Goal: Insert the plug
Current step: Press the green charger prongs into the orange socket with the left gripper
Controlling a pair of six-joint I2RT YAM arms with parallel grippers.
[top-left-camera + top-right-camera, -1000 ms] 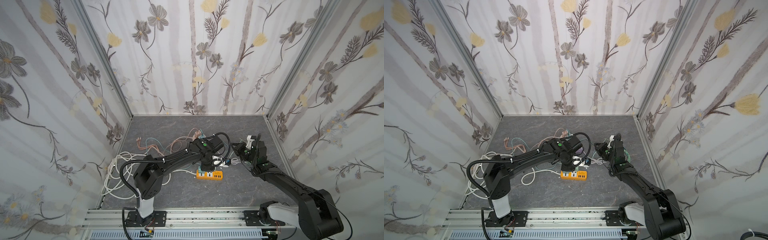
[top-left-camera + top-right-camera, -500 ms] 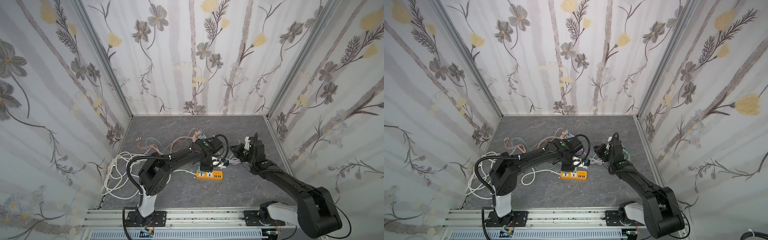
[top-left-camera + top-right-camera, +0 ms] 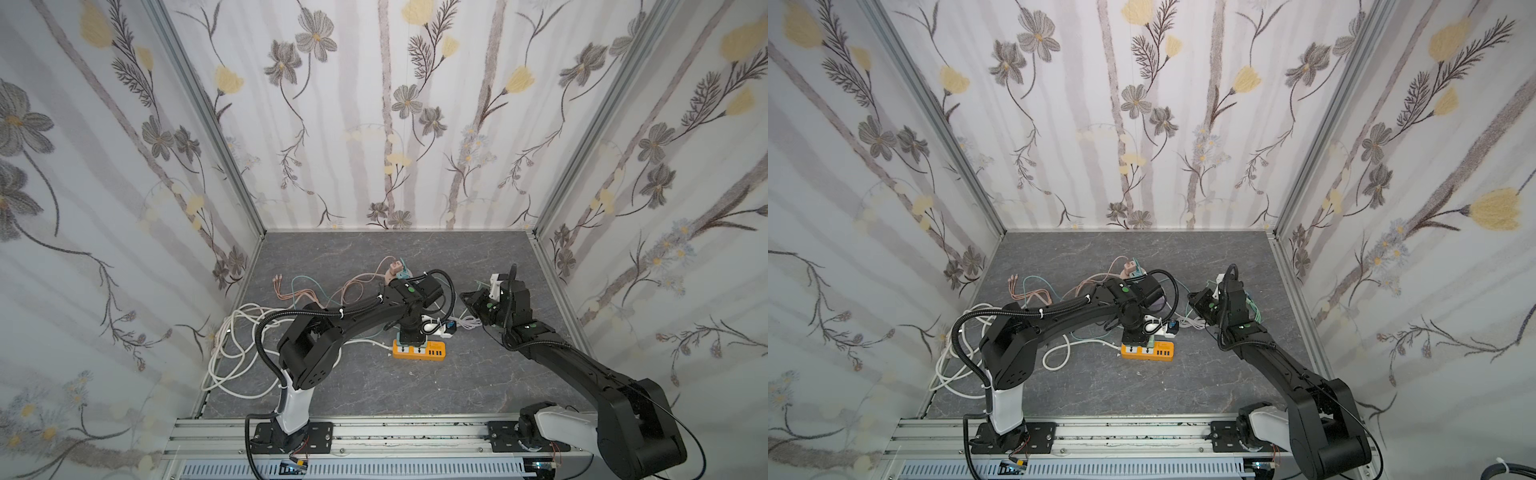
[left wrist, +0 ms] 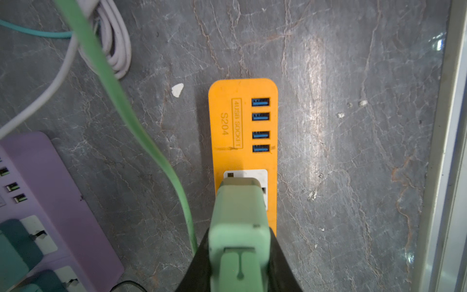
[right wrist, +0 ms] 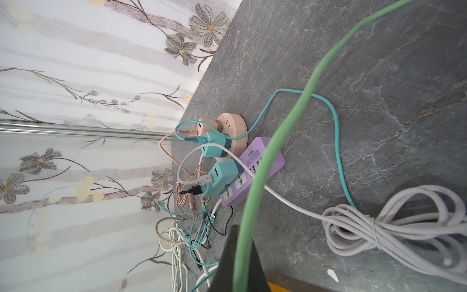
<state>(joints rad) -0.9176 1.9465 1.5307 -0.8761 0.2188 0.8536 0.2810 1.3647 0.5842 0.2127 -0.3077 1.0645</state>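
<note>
In the left wrist view a pale green plug (image 4: 238, 215) is pinched between my left gripper (image 4: 239, 242), whose black fingers (image 4: 280, 260) are shut on its sides. The plug's front end sits over the white socket (image 4: 252, 174) of the orange power strip (image 4: 227, 121); its prongs are hidden. The plug's green cable (image 5: 278, 141) runs to my right gripper (image 5: 240, 252), which is shut on it. In both top views the left gripper (image 3: 411, 332) stands over the orange power strip (image 3: 428, 350) (image 3: 1158, 351), with the right gripper (image 3: 469, 299) to its right.
A purple power strip (image 5: 262, 156) with teal adapters and a round pink socket (image 5: 235, 124) lie behind the orange one. A bundled white cable (image 5: 404, 222) lies beside them. Loose white cable loops (image 3: 241, 332) and thin pink and teal leads spread to the left.
My left gripper has shifted a little left and down with the plug, onto the orange strip. The right gripper has hardly moved and still holds the green cable.
</note>
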